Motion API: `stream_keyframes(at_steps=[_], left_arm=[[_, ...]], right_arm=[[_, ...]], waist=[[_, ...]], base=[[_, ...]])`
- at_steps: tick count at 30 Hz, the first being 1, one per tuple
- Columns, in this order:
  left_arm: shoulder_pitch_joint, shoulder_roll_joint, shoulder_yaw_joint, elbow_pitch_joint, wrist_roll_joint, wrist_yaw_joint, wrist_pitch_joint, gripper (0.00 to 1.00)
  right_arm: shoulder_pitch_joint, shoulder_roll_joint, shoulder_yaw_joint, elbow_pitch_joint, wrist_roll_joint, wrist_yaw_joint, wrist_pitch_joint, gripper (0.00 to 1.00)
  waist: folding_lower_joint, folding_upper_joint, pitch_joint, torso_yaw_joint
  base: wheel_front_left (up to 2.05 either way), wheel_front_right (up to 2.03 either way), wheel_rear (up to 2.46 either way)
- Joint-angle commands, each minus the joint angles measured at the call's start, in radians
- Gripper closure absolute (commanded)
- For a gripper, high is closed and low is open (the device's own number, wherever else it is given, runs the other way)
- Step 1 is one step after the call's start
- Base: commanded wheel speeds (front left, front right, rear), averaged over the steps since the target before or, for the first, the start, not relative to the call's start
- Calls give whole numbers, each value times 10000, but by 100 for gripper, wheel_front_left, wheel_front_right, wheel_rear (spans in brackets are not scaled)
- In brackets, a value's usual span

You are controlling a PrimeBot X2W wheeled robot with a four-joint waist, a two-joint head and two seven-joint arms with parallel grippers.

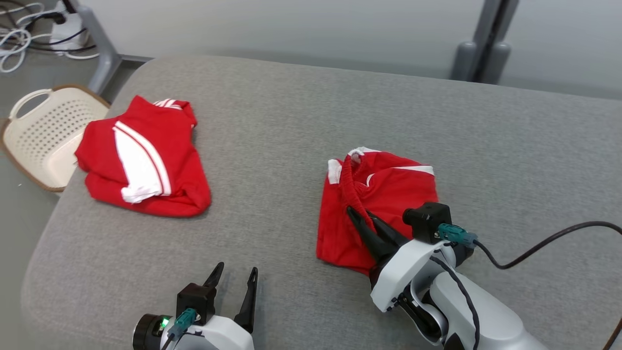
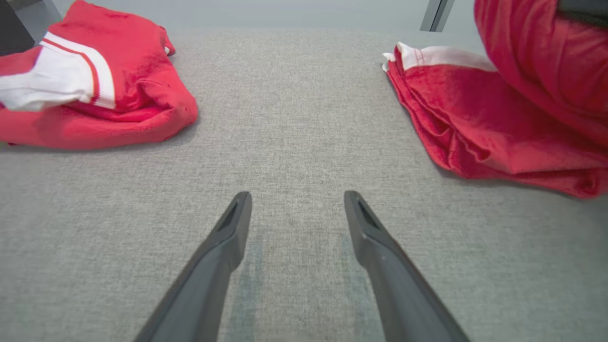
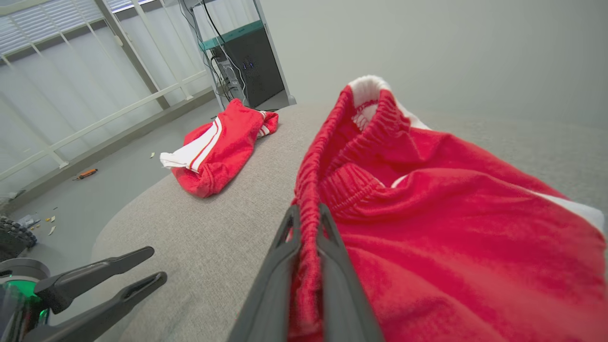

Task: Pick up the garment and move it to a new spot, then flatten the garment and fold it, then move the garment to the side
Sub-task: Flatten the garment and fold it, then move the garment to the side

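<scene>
Now the garment [image 1: 384, 189], red with white trim, sits right of centre on the table [image 1: 272, 146], bunched rather than flat. In the head view its long axis runs from the near edge away toward the far side, leaning slightly right. Its gathered waistband forms a raised ridge just inside the left edge, ending at a white corner at the far end. The open waist faces left.

The right gripper [image 1: 358, 213] is clamped on the near part of that waistband. In the right wrist view its fingers [image 3: 332, 266] are pressed together with the ribbed elastic pinched between them, and the garment [image 3: 451, 228] rises ahead of them in a ridge. The pinched edge looks raised off the table, though I cannot tell how much of the cloth still rests on it.

The left gripper [image 1: 236, 268] is near the front edge, well left of the garment, with its fingers apart over bare table and nothing between them.

A second garment [image 1: 146, 155], red and white, lies folded at the table's left end. Just beyond that end stands a basket [image 1: 29, 146].
</scene>
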Motion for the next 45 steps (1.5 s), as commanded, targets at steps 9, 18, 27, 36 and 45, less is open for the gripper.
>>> stream_keyframes(at_steps=[9,18,27,36,45], left_arm=[[161,40,338,-371,114,196,-49,0],[165,40,1015,-1061,608,327,-49,0],[407,40,1670,-1393,947,307,-49,0],[921,40,2084,-1591,1297,211,-49,0],[1652,38,2345,-1928,1583,174,-49,0]], right_arm=[[-160,-58,-820,-138,10,1,-192,0],[1529,-36,-4694,-1244,-2803,1,-187,0],[3108,-30,-6484,-2297,-3875,1,-187,0],[4049,-35,-6748,-2403,-3738,1,-189,0],[4535,-36,-6563,-2479,-3491,1,-189,0]], waist=[[0,0,-62,-78],[0,0,-131,-1128],[0,0,-326,-1826],[0,0,-806,-2076],[0,0,-1244,-2267]], base=[[0,0,0],[0,0,0],[0,0,0],[0,0,0],[0,0,0]])
